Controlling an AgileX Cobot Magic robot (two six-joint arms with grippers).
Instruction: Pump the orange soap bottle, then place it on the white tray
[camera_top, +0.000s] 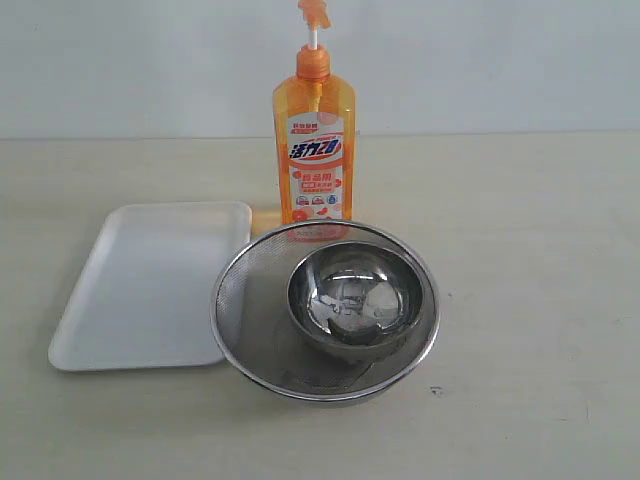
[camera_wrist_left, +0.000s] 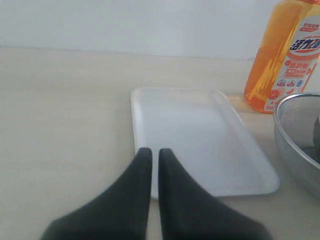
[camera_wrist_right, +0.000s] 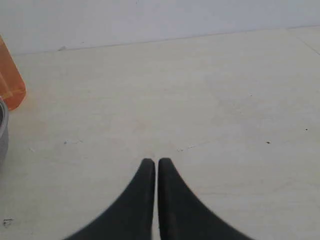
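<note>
Exterior view: pale tabletop (camera_top: 530, 300), white wall (camera_top: 150, 60) | left end effector (camera_wrist_left: 155, 152) closed, empty | right end effector (camera_wrist_right: 156, 162) closed, empty

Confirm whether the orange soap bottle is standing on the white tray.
No, the orange soap bottle stands on the table beside the white tray.

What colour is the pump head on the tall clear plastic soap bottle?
Orange pump head on a white stem; exterior view shows it best.

I read this as lab test bench: bare pale tabletop (camera_top: 540, 300) fills lower frame, blank white wall (camera_top: 150, 60) across top.
</note>
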